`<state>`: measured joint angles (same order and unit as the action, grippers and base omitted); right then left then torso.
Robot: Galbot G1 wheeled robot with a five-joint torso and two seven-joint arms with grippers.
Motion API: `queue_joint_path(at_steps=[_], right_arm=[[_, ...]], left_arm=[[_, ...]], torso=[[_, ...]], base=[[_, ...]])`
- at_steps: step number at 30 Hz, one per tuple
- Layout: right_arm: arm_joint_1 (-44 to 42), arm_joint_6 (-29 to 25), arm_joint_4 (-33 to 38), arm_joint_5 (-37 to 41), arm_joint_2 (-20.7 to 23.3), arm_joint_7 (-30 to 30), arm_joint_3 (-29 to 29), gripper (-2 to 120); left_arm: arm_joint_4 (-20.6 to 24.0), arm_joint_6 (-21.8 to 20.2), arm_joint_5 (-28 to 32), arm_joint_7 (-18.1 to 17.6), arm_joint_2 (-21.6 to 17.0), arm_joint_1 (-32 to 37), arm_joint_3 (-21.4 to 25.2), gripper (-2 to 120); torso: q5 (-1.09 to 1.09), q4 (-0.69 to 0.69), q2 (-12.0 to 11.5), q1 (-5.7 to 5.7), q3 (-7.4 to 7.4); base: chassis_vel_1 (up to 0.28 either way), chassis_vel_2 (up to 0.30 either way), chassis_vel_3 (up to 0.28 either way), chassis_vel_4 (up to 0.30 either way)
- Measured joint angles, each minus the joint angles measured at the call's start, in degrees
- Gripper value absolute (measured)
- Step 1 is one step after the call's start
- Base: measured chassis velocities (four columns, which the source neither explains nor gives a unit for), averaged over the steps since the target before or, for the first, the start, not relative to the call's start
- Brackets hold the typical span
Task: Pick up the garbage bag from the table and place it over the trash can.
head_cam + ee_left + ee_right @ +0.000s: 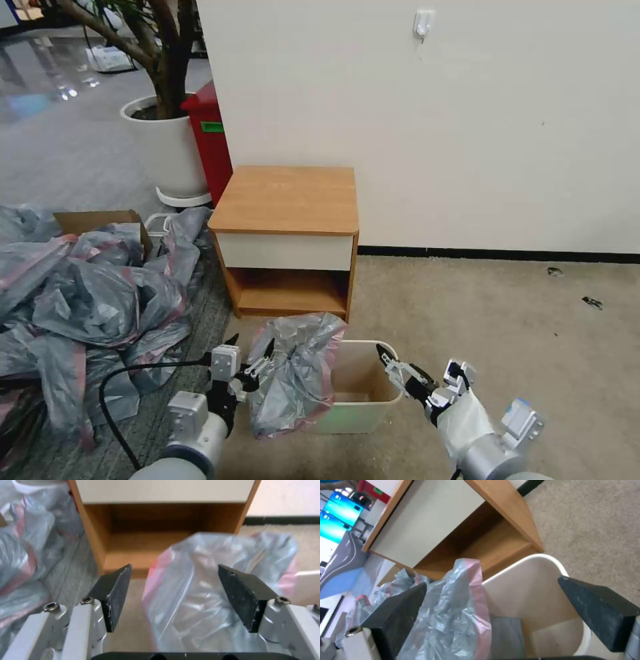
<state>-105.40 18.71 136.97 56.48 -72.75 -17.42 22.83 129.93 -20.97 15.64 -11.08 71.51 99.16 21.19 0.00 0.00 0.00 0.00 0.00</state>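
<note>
The garbage bag [297, 373] drapes the trash can [373, 400] at its 9 o'clock rim; both spread hands, left hand [252, 363] and right hand [393, 365], grip nothing, so it may slide off.

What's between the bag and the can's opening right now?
Nothing visible. The bag already drapes over the can's left rim, beside the open left gripper. The rest of the can's mouth is uncovered, with the open right gripper hanging above its right rim.
</note>
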Motion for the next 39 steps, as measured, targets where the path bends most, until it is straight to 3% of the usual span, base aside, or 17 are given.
queue_joint_path(at_steps=[14, 39], right_arm=[[-0.4, -1.9, -0.8, -0.7, -0.2, 0.0, 0.8, 100], [-0.3, -3.1, -1.5, -0.9, -0.4, -0.6, 0.8, 100]], left_arm=[[-5.9, -1.3, 0.2, -1.4, 1.3, -4.3, -4.4, 67], [-7.6, -3.1, -0.7, -2.6, 2.9, -5.5, -7.5, 70]], torso=[[0.0, 0.0, 0.0, 0.0, 0.0], [0.0, 0.0, 0.0, 0.0, 0.0]], base=[[0.0, 0.0, 0.0, 0.0], [0.0, 0.0, 0.0, 0.0]])
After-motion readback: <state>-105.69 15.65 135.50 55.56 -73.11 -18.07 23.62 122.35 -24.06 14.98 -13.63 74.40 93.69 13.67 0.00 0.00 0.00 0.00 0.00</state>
